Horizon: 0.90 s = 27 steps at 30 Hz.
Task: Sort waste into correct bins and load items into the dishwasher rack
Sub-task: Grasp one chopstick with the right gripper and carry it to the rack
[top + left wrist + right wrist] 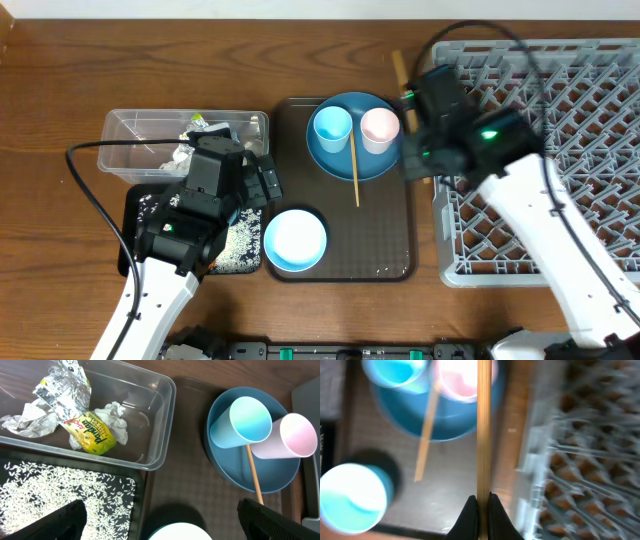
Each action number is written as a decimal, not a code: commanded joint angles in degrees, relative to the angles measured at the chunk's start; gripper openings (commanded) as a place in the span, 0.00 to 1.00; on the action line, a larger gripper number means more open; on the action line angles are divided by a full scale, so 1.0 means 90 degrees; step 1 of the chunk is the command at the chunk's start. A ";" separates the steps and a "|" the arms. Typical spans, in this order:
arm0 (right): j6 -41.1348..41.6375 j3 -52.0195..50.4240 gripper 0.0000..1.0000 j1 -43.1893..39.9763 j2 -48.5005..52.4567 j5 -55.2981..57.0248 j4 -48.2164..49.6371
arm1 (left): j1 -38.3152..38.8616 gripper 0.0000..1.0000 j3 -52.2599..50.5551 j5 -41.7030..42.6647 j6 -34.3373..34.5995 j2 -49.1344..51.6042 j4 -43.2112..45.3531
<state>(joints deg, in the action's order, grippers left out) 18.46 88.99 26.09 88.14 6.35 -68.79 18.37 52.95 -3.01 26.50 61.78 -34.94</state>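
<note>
At the rack's left edge, my right hand (483,502) is pressed shut, pinching one chopstick (484,435), which points straight out from the fingers. The rack (570,460) lies just to its right, parallel to the stick. My left hand (161,507) is spread and farther away.

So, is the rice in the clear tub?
No, the rice grains lie in the black tray; the clear tub holds tissue and a wrapper.
</note>
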 commanded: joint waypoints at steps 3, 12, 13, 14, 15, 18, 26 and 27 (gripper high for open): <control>-0.0522 0.0007 0.01 -0.0913 -0.0053 0.0444 -0.0187 | -0.0034 0.98 0.0102 -0.0078 -0.0109 0.0007 -0.0017; -0.1331 -0.0039 0.01 -0.1632 -0.0041 0.0362 -0.0197 | -0.0034 0.98 0.0102 -0.0078 -0.0109 0.0007 -0.0017; -0.1326 -0.0046 0.01 -0.1668 -0.0041 0.0350 -0.0199 | -0.0034 0.98 0.0102 -0.0078 -0.0109 0.0007 -0.0017; -0.1326 -0.0066 0.01 -0.1693 -0.0041 0.0323 -0.0192 | -0.0034 0.98 0.0102 -0.0078 -0.0109 0.0007 -0.0017; -0.1328 -0.0080 0.01 -0.1705 -0.0041 0.0313 -0.0192 | -0.0034 0.98 0.0102 -0.0078 -0.0109 0.0007 -0.0017; -0.1324 -0.0182 0.01 -0.1727 -0.0029 0.0308 -0.0143 | -0.0034 0.98 0.0102 -0.0078 -0.0109 0.0007 -0.0017; -0.1297 -0.1146 0.01 -0.1729 -0.0027 -0.0051 0.0682 | -0.0034 0.98 0.0102 -0.0078 -0.0109 0.0007 -0.0017; -0.1297 -0.1314 0.01 -0.1729 -0.0027 -0.0090 0.0845 | -0.0034 0.98 0.0102 -0.0078 -0.0109 0.0007 -0.0017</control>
<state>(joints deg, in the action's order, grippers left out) 7.33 80.20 11.03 88.01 7.29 -62.92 18.37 52.95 -3.01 26.50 61.78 -34.92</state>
